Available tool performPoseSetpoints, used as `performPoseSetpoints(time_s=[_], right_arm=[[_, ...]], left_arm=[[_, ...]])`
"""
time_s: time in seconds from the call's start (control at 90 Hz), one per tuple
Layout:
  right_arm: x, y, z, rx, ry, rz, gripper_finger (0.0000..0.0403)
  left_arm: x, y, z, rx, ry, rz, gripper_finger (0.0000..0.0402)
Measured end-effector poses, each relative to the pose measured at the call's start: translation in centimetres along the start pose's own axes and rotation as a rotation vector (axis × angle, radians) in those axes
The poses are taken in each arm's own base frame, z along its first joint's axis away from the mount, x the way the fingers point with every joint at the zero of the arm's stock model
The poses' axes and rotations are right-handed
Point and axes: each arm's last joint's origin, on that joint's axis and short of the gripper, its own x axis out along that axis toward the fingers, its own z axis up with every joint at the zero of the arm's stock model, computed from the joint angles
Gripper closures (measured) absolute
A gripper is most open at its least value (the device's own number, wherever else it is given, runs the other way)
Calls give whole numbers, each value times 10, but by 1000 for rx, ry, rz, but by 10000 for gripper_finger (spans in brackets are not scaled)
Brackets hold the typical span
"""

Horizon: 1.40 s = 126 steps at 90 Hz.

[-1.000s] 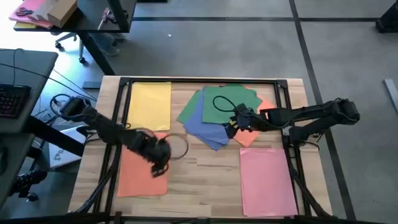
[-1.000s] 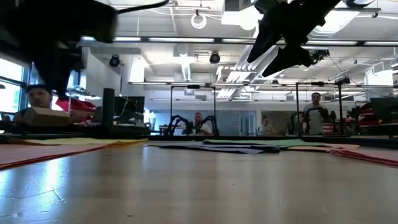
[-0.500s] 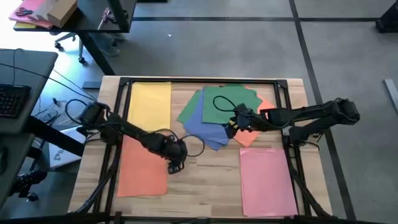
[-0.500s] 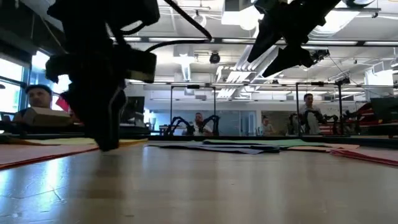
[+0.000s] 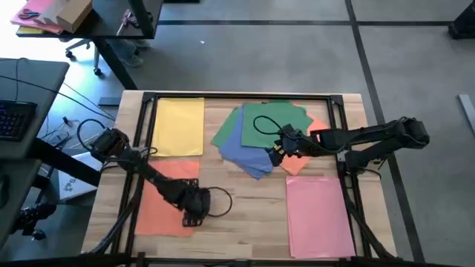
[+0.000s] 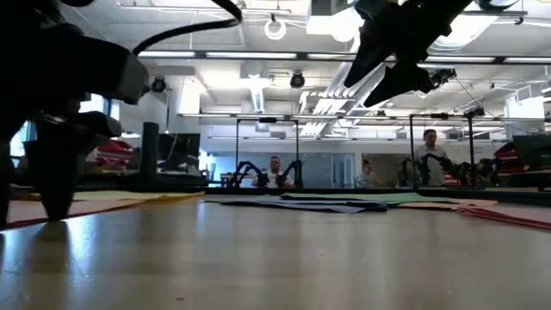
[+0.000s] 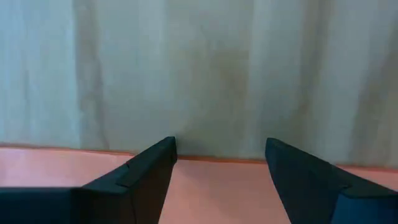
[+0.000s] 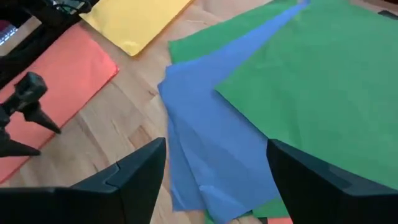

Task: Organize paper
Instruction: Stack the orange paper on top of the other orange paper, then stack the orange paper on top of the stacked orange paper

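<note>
Left gripper low over the near right edge of the orange sheet, fingers spread and empty, tips at the sheet's border with bare surface just past. Right gripper poised above the mixed pile, fingers apart, nothing held.

Sorted so far: yellow sheet far left, orange near left, pink sheet near right. Still heaped in the middle: green sheets, blue sheets, one orange corner peeking out right.

Risks: thin paper probably sliding or buckling instead of lifting; a pinch into the pile taking several colours together.

Open wood between orange and pink; frame rails close along the surface edges.
</note>
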Motion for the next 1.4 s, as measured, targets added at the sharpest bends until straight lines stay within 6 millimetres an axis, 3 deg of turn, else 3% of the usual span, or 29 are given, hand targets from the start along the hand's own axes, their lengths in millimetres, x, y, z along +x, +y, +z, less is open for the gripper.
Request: performPoseSetpoints(time_s=[0.167, 0.289, 0.433, 0.578, 0.744, 0.833, 0.933, 1.178, 1.4], right_arm=[[0, 0, 0, 0, 4, 5, 139], [-6, 0, 2, 19, 10, 42, 139], [-27, -6, 6, 48, -14, 71, 139], [-60, -21, 7, 119, -14, 97, 139], [-98, -43, 5, 223, -22, 133, 139], [-111, -53, 2, 246, -48, 115, 139], [-121, -62, -1, 275, -52, 110, 139], [-130, -75, -8, 203, -49, 34, 139], [-130, -86, -19, 82, 62, -81, 139]], left_arm=[[-1, 0, 1, -14, 9, -19, 163], [-11, 0, 15, -16, -22, -38, 163], [-26, 7, 42, -21, -125, -23, 163], [-35, 31, 70, -61, -205, -45, 163], [-34, 71, 108, -76, -409, -51, 163], [-28, 87, 130, -12, -572, 16, 163], [-18, 103, 158, 40, -620, 87, 163], [4, 147, 231, 20, -619, 137, 163], [19, 156, 280, 187, -705, 172, 163]])
